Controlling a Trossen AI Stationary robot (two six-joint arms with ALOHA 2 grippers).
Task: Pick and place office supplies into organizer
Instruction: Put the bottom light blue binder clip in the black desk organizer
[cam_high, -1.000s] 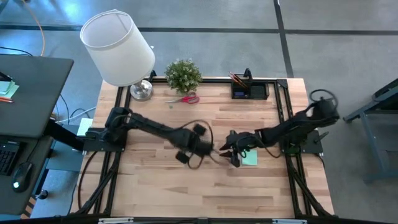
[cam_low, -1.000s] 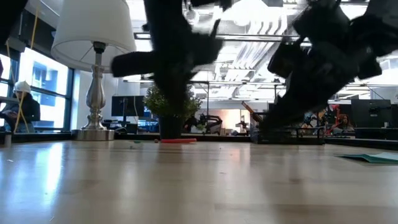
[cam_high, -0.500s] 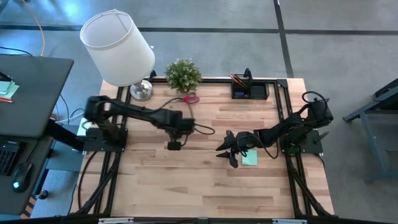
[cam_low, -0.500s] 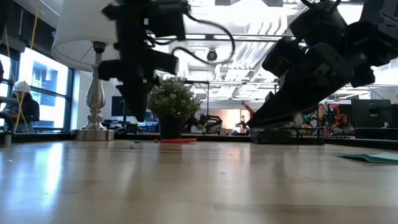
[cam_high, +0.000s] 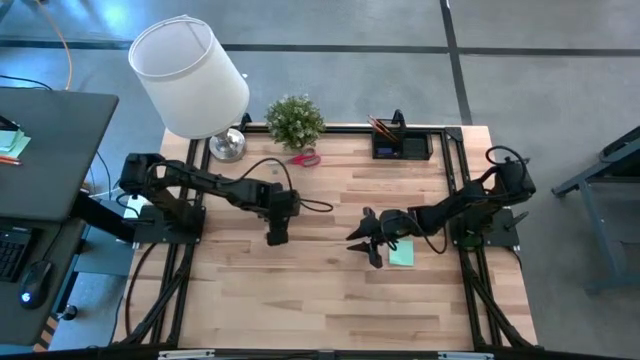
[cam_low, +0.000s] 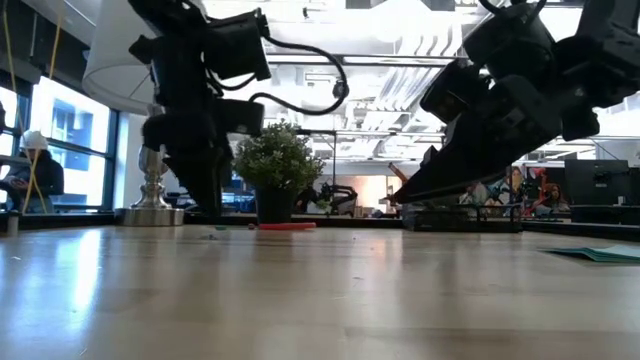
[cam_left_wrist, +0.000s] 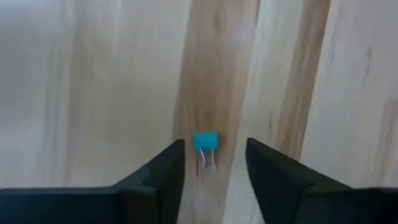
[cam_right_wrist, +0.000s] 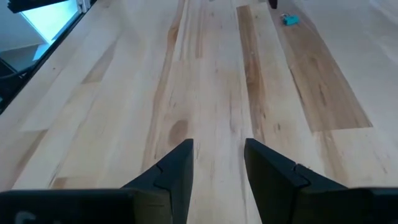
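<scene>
Tabletop (cam_high: 300, 290) of pale butcher-block planks, lengthwise grain, matte, framed by black rails. Left gripper (cam_left_wrist: 213, 163) pointed down over the middle-left of the tabletop, dark wedge-shaped fingers (cam_left_wrist: 158, 177) apart, nothing between them but air. Small blue binder clip (cam_left_wrist: 206, 142) lying flat on the wood just past the fingertips, centred on the gap, not touched; blocky coloured body away from the gripper, thin wire handles (cam_left_wrist: 208, 162) trailing back toward it, long axis along the plank grain. Right gripper (cam_high: 365, 243) low near the middle-right of the tabletop, fingers parted and empty, aimed toward the left edge. Square mint-green sticky-note pad (cam_high: 400, 254) flat on the wood just beside the right gripper. Red-handled scissors (cam_high: 303, 157) lying near the far edge by the leafy potted plant (cam_high: 295, 120). Black boxy organizer (cam_high: 401, 146) at the far right corner, orange pencils (cam_high: 380, 127) standing tilted in its left compartment.
</scene>
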